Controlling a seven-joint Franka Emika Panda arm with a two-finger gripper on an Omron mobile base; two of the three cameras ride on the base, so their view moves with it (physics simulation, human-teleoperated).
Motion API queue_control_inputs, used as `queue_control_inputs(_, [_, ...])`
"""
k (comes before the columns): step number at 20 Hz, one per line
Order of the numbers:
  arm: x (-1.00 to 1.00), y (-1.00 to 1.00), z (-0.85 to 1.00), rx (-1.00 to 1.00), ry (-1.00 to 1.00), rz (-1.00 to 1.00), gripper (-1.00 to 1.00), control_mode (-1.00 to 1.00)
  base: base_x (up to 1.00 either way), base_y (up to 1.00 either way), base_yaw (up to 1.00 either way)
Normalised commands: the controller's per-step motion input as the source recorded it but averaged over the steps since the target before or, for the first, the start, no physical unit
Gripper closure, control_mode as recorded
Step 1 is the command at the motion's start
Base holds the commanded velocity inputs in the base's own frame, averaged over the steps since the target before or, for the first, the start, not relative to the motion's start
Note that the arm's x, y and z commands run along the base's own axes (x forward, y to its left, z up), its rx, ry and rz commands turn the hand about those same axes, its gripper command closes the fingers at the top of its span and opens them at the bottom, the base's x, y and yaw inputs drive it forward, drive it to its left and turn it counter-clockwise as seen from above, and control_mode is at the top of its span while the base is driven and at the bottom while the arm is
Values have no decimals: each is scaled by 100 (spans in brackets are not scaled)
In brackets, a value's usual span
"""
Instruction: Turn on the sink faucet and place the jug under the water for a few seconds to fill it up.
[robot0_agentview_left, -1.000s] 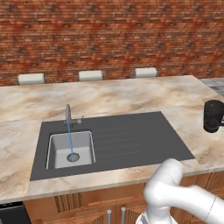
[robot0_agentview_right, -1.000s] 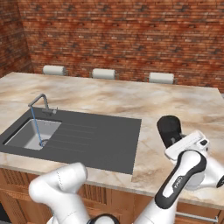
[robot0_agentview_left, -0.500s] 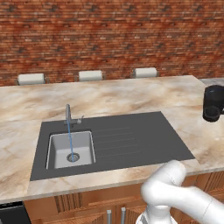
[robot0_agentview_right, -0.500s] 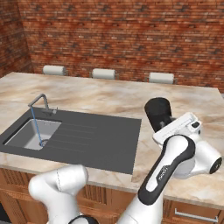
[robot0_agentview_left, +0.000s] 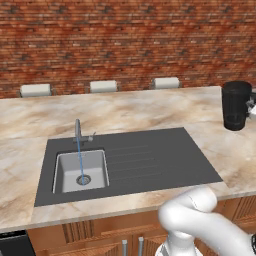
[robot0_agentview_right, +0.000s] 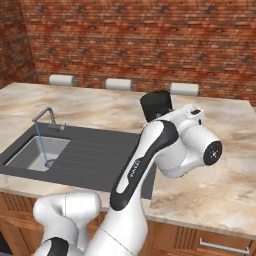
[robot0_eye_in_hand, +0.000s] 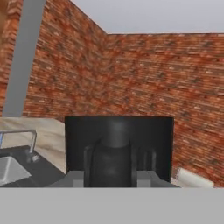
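Note:
The jug (robot0_agentview_left: 236, 105), a glossy black cylinder, hangs upright in the air over the right end of the marble counter, to the right of the sink (robot0_agentview_left: 150, 160). My gripper (robot0_eye_in_hand: 112, 176) is shut on its handle side, and in the hand view the jug (robot0_eye_in_hand: 118, 144) stands close in front of the camera. From the right base the jug (robot0_agentview_right: 156, 104) pokes out above my forearm. The sink faucet (robot0_agentview_left: 78, 131) stands at the back of the basin. A thin blue stream of water (robot0_agentview_left: 79, 160) falls from it to the drain. The faucet (robot0_eye_in_hand: 26, 135) lies to the left in the hand view.
Three white chair tops (robot0_agentview_left: 103, 86) line the far side of the counter below the brick wall. The ribbed drainboard (robot0_agentview_right: 95, 155) lies between the basin and the jug. Bare marble counter (robot0_agentview_left: 125, 110) runs behind the sink.
The jug has risen off the right end of the counter and travelled left toward the sink, held in the shut gripper. The water keeps running.

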Motion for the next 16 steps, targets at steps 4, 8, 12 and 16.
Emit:
queue_control_inputs(4, [-20, 99, 43, 1, 15, -19, 100, -100, 0, 0, 0])
queue_control_inputs(8, [-12, 100, 0, 1, 3, -22, 100, -100, 0, 0, 0])
queue_control_inputs(12, [-8, 100, -4, 2, 0, -22, 100, -100, 0, 0, 0])
queue_control_inputs(16, [-7, 100, -7, 5, 0, -25, 100, -100, 0, 0, 0])
